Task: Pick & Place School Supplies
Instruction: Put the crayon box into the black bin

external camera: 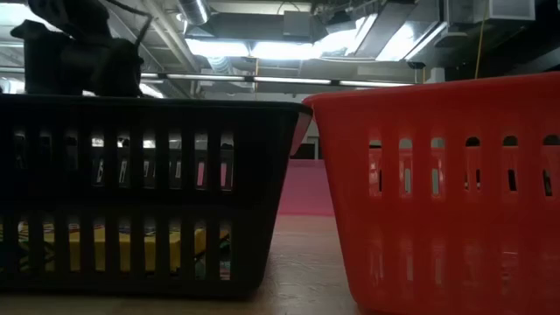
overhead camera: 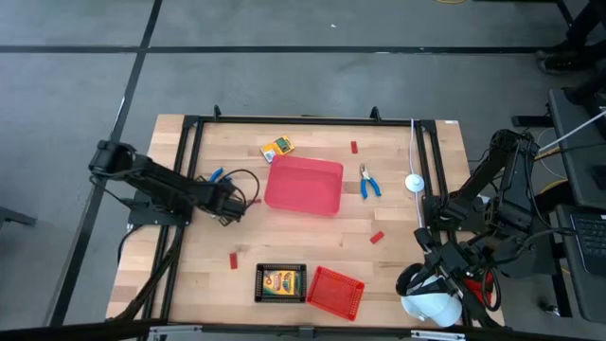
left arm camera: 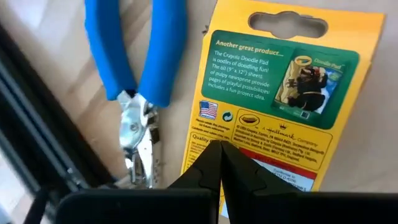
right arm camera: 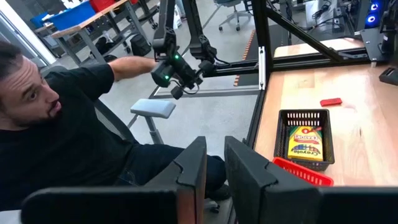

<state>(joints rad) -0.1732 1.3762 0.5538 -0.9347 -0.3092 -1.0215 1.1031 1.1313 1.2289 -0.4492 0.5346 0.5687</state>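
Pale butcher-block wood forms the worktop, ringed by a black metal frame on a grey floor.

The left arm stretches from the left edge across the wood, its left gripper low over the worktop just left of the large plain red rectangular tray. In its wrist view the fingers meet at their tips over a flat yellow-and-green card box lying on the wood, with nothing visibly between them. Just beside that box lies a pair of blue-handled pliers, metal jaws toward the camera; from above only its blue handle shows beside the arm.

The right arm is folded up off the worktop's right edge, and the right gripper points across the near corner toward a seated person in a black shirt; its fingers stand slightly apart, holding nothing.

The red tray appears empty. A small black slatted tray at the near edge holds one yellow-and-green card box; the red mesh basket touching its right side appears empty.

Card boxes number three: another lies beyond the red tray. Second blue-handled pliers lie right of the tray. Four tiny red rectangular blocks show: far, right of centre, near left, beside the left gripper.
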